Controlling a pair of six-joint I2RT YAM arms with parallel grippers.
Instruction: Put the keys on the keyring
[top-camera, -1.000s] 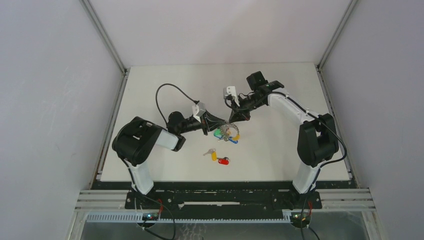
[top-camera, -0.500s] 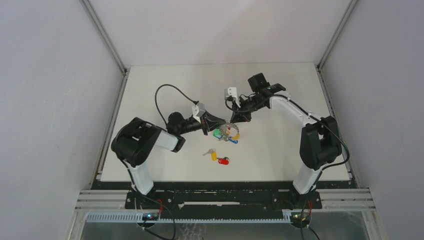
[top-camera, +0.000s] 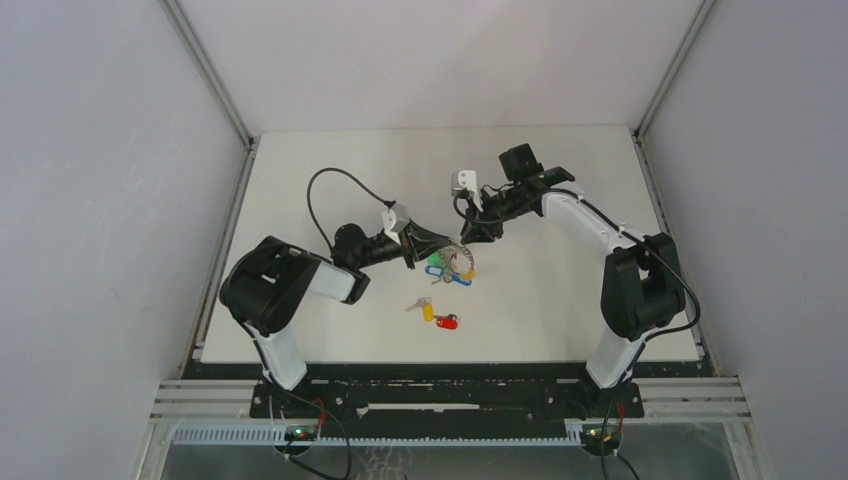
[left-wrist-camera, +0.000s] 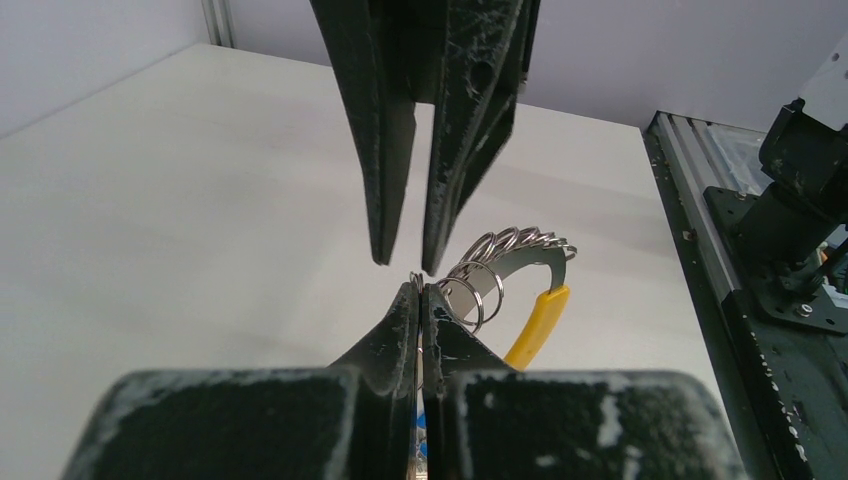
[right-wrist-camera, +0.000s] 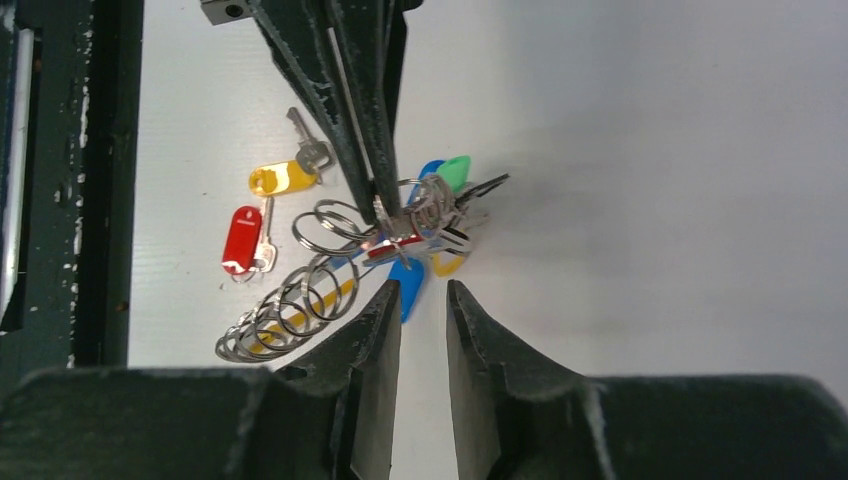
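The white worktop fills the middle of the overhead view, walled in on the left, right and far sides. The left arm reaches from its near-left base toward the centre, and the right arm bends in from the near right, its wrist farther back than the left one. The two arms meet tip to tip around the middle of the worktop.

The left gripper has its fingers pressed together on a thin loop of the keyring. The right gripper has its jaws a narrow gap apart, with nothing between them. Its tips sit just beside the left gripper's tips, and they point at the spot where the ring is pinched.

The keyring is at the centre of the worktop, at the left gripper's tip. Green and blue tags are bunched on it, and a string of small silver rings trails off along a curved yellow band. Whether the bunch touches the worktop cannot be told.

The two loose keys lie on the worktop nearer the arm bases than the keyring, apart from it and from both grippers. The yellow-tagged key and the red-tagged key lie just beside each other, the red one on the right.
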